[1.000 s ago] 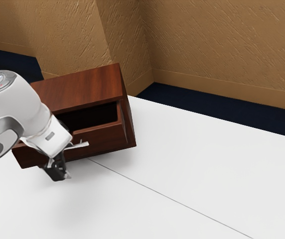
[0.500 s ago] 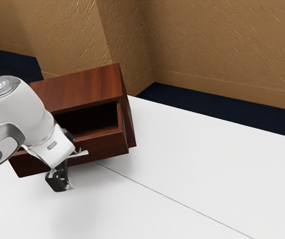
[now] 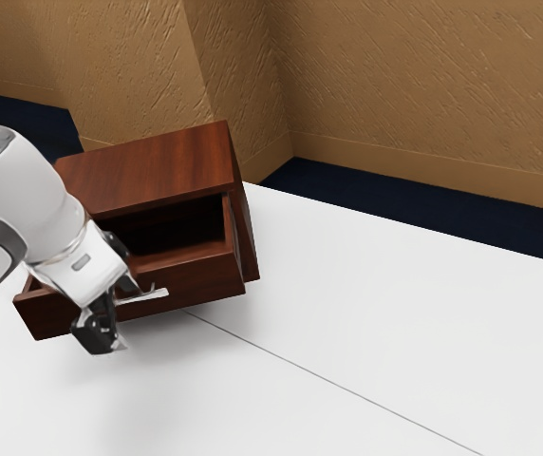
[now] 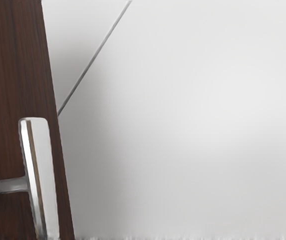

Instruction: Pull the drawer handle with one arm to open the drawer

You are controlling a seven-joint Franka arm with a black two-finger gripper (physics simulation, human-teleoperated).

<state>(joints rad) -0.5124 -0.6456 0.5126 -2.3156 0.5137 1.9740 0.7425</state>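
At the exterior view's lower left, the gripper (image 3: 97, 332) sits by the drawer handle (image 3: 146, 295); whether its jaws are clenched on it I cannot tell. Within the last second the drawer (image 3: 196, 274) has slid further out of the cabinet (image 3: 148, 171), so opening looks well along.

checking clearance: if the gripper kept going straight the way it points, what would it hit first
Probably the white table: the gripper points down at it, just in front of the drawer front. Depth is unclear.
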